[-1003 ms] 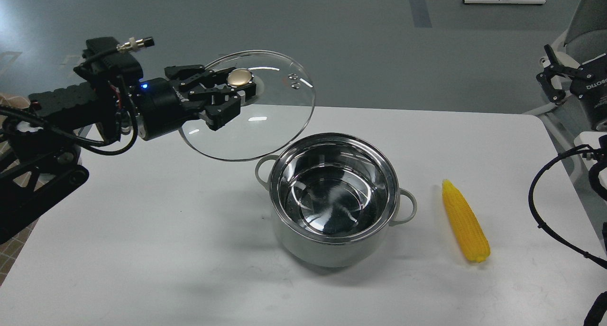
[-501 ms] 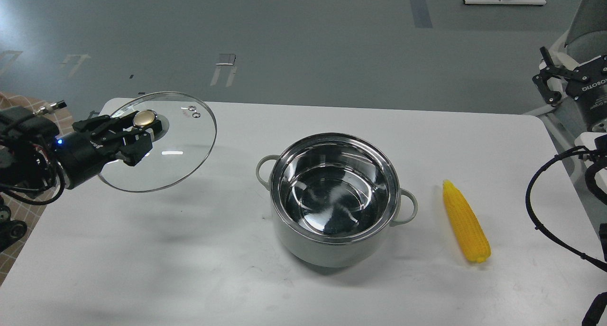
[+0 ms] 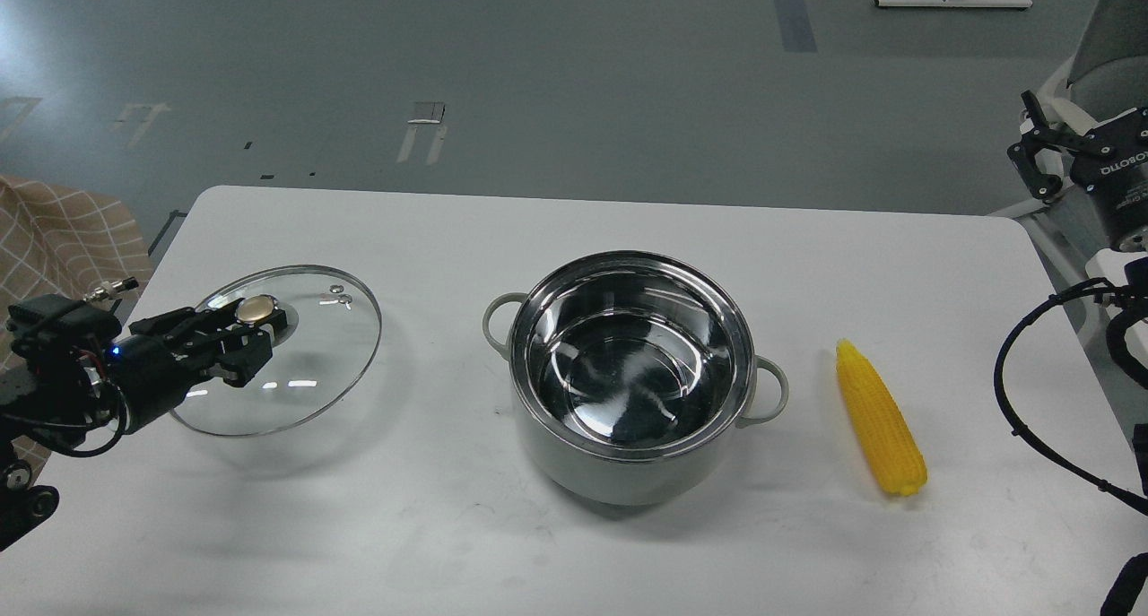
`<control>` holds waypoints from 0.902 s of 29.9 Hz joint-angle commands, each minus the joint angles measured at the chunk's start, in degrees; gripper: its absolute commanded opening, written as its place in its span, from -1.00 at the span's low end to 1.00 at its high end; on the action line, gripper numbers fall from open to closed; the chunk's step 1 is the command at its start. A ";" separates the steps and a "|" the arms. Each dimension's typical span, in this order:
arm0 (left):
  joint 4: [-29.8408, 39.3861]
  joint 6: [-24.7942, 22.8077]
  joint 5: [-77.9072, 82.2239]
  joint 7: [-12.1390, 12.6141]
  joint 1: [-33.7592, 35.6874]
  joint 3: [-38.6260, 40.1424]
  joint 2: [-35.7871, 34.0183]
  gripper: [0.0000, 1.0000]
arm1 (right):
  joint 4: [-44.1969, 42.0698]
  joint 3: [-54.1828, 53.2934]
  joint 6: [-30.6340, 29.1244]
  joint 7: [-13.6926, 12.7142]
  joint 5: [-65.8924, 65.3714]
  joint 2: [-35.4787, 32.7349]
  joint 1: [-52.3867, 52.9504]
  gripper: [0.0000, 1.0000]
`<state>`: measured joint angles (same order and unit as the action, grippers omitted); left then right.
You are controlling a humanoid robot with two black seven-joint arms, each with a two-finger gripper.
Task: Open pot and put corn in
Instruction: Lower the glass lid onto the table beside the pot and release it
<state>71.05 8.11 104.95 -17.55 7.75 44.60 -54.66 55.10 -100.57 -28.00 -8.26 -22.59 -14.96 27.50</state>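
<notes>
Round grey-green pot [image 3: 632,378] with shiny steel interior at bench [image 3: 574,239] centre, knobbly tapered yellow corn [image 3: 880,419] lying right, left tool [image 3: 235,331] pinching glass lid [image 3: 278,351] knob, right tool [image 3: 1045,154] raised, open and empty.

glossy steel lines the pot [image 3: 630,365], the lid [image 3: 305,365] is clear glass, the table [image 3: 448,526] matt white.

The right tool [image 3: 1040,154] (small, near the frame's edge) has its fingers spread open and empty.
</notes>
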 commanded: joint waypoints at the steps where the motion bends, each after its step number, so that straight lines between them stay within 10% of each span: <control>1: -1.88 1.99 -0.18 -0.99 -0.98 -0.04 0.87 -0.17 | -0.17 -0.06 0.00 0.00 0.00 -0.07 -0.07 1.00; 24: -5.31 2.35 -0.18 -1.08 -3.71 -0.48 5.00 -0.07 | -0.17 0.11 0.00 0.00 0.00 0.02 -0.78 1.00; 27: -5.22 2.35 -0.27 -1.08 -3.53 0.14 4.92 0.35 | 0.01 0.20 0.00 0.00 0.00 0.02 -0.78 1.00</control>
<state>65.81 10.53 104.76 -18.63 4.02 44.19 -49.70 54.94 -100.47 -28.00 -8.26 -22.59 -14.96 26.72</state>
